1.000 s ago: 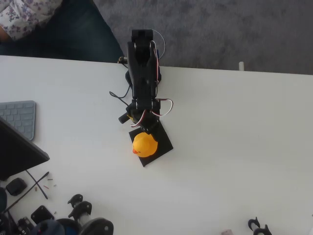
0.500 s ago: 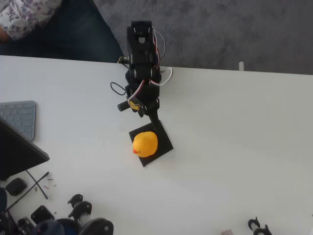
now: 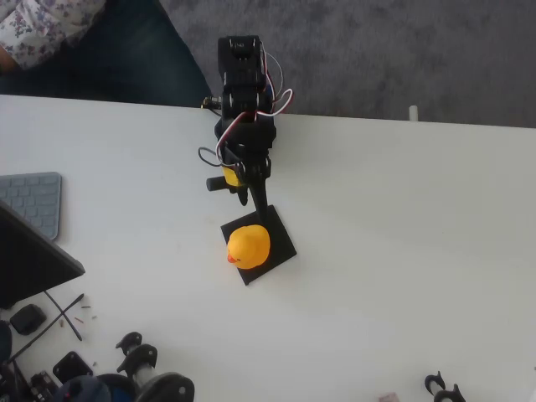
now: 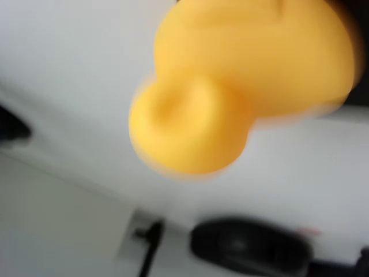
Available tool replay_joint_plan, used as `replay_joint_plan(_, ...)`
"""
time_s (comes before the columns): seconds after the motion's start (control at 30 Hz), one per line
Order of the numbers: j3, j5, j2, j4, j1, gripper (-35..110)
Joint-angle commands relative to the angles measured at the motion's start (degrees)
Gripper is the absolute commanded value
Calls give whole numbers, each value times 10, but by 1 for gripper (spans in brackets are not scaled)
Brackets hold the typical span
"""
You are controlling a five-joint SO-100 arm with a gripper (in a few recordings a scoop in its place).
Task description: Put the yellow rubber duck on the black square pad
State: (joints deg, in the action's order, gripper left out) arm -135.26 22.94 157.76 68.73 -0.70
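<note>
The yellow rubber duck [image 3: 249, 245] looked smooth and softly matt; the black square pad [image 3: 281, 239] was flat matt; the white table [image 3: 402, 251] looked smooth.

duck: the yellow rubber duck [image 3: 249, 246] sits on the black square pad [image 3: 283, 244], over its left half in the overhead view, beak toward the pad's lower-left edge.
pad: lies flat on the table [image 3: 402, 251], left of the table's middle, turned so a corner faces the far edge.
arm: stands at the table's far edge; the gripper [image 3: 258, 205] reaches toward the pad's far corner, just behind the duck, apart from it.
keyboard: the keyboard [image 3: 33, 199] lies at the table's left edge.
small parts: loose parts [image 3: 138, 368] crowd the near-left corner; another part [image 3: 444, 387] lies at the near edge, right.
wrist view: the duck [image 4: 230, 86] is close, upper centre.
</note>
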Motion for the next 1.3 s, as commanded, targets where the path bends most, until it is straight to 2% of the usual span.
replay_joint_plan(0.0, -39, -25, 73, -35, 14, 30)
replay_joint_plan(0.17, -61, -40, 121, -54, 14, 17)
replay_joint_plan(0.3, -64, -42, 123, -54, 15, 12)
replay_joint_plan(0.43, -64, -84, 124, -56, 27, 12)
replay_joint_plan(0.57, -65, -128, 124, -81, 84, 12)
replay_joint_plan(0.77, -141, -129, 124, -124, 163, 12)
replay_joint_plan(1.1, -206, -131, 133, -127, 164, 12)
replay_joint_plan(1.27, -261, -131, 240, -127, 163, 12)
